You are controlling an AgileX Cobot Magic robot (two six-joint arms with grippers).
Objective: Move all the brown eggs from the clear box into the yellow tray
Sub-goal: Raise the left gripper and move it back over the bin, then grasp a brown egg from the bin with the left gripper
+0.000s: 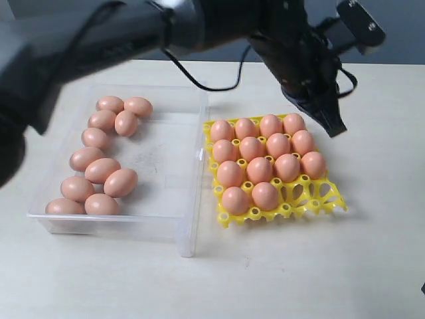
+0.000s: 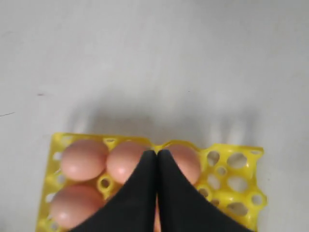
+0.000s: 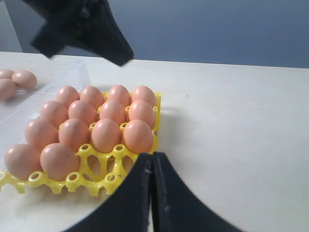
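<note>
Several brown eggs (image 1: 99, 169) lie along the left side of the clear box (image 1: 169, 166). More brown eggs (image 1: 259, 169) fill most of the yellow tray (image 1: 319, 193), and two cups at its near right corner stand empty. My left gripper (image 1: 337, 128) hangs shut and empty well above the tray's right side. In the left wrist view its tips (image 2: 157, 152) meet over the tray's eggs (image 2: 82, 159). My right gripper (image 3: 152, 155) is shut and empty, raised beside the tray (image 3: 87, 179). It does not show in the exterior view.
The left arm (image 1: 133, 33) stretches from the upper left across the clear box to the tray, and shows as a dark shape (image 3: 82, 24) in the right wrist view. Pale tabletop (image 1: 372, 252) lies to the right of and in front of the tray.
</note>
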